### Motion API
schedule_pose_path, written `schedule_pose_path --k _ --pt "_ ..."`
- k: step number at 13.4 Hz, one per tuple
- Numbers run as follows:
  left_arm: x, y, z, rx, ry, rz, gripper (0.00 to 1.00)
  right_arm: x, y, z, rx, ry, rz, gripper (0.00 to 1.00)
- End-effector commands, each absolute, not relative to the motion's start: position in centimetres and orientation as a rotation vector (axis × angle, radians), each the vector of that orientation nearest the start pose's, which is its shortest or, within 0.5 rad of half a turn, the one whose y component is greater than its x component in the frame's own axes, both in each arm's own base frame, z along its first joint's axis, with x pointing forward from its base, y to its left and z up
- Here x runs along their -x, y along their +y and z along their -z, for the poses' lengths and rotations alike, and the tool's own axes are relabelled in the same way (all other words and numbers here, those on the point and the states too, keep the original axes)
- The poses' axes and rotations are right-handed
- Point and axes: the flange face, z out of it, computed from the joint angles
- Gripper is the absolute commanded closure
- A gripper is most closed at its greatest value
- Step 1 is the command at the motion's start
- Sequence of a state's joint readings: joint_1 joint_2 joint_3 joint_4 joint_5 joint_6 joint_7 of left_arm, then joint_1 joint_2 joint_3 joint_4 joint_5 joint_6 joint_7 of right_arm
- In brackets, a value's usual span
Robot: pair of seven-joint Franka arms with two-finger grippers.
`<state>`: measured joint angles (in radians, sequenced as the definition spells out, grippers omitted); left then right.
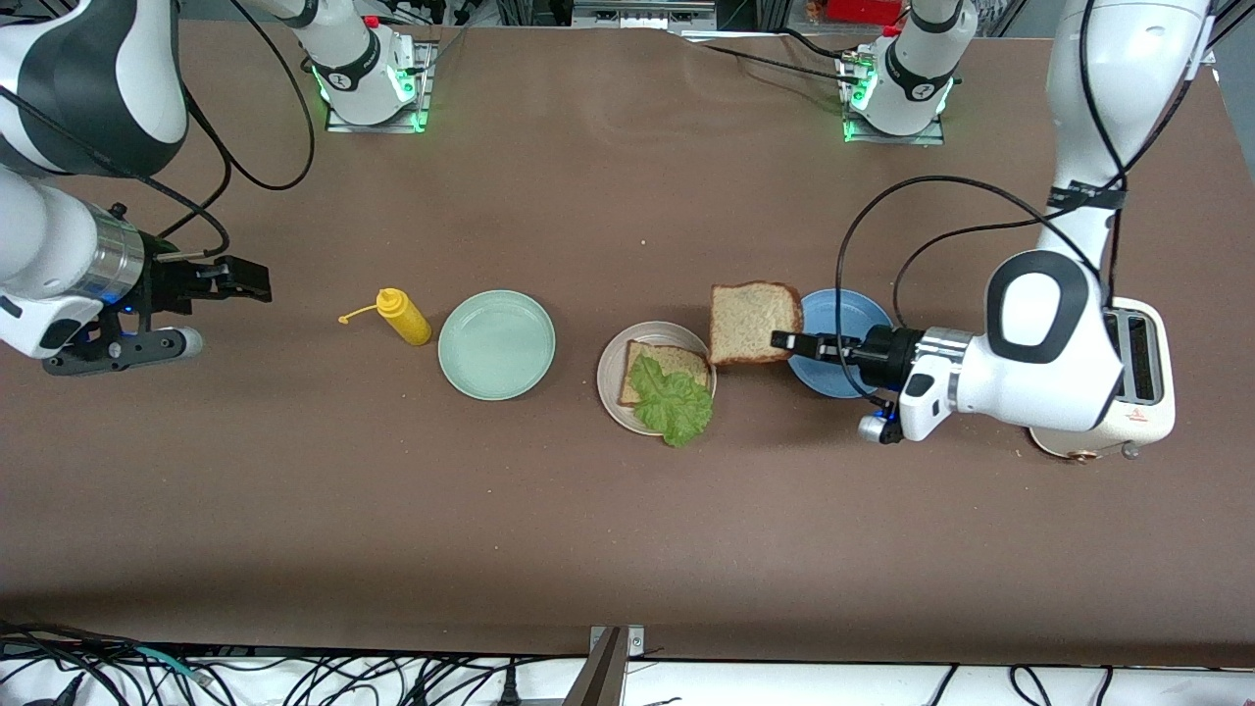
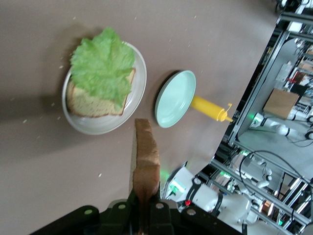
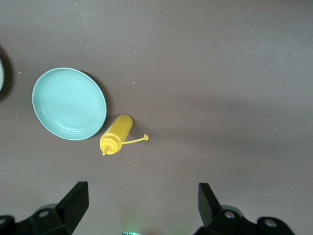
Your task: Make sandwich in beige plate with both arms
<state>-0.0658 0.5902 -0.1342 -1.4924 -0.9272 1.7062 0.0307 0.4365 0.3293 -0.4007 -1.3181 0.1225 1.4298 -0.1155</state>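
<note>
Front view: my left gripper [image 1: 784, 341] pinches a square brown bread slice [image 1: 753, 322] at two o'clock of the round beige plate [image 1: 610, 384] to cap the ruffled green lettuce [image 1: 675, 400]; my right gripper [image 1: 257, 281] waits spread.

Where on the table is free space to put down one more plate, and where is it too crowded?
Bare tabletop lies nearer the front camera than the whole row. Crowded: beige plate, blue plate and toaster, where the left gripper holds a bread slice. The right gripper waits open.
</note>
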Motion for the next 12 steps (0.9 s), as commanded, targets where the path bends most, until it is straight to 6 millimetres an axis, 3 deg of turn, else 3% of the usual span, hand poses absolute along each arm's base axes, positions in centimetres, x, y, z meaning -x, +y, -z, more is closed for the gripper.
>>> schedule_pose_path --k 1,2,4,6,7,10,12 --pt "-66.6 -21.9 -33.4 -2.149 0.132 0.445 1.00 -59.6 7.4 -56.1 3.152 -0.221 -0.254 0.01" --pt "-66.7 -23.3 -32.9 -2.142 0.148 0.421 1.00 -58.7 7.2 -55.6 3.160 -0.239 -0.216 0.01" --pt "-66.7 -26.5 -30.9 -2.148 0.193 0.366 1.00 -56.8 4.9 -54.8 3.149 -0.191 -0.104 0.01" --pt "-66.5 -28.2 -29.4 -2.160 0.217 0.335 1.00 -54.3 2.1 -54.6 3.144 -0.141 -0.044 0.00" --pt "-66.3 -28.8 -28.9 -2.167 0.221 0.329 1.00 -54.1 1.3 -55.0 3.150 -0.120 -0.041 0.00" --pt "-66.0 -30.3 -27.1 -2.191 0.236 0.307 1.00 -54.3 1.9 -55.6 3.147 -0.136 -0.044 0.00" --pt "-65.7 -31.4 -26.1 -2.208 0.245 0.288 1.00 -55.8 0.4 -55.5 3.141 -0.097 -0.075 0.00"
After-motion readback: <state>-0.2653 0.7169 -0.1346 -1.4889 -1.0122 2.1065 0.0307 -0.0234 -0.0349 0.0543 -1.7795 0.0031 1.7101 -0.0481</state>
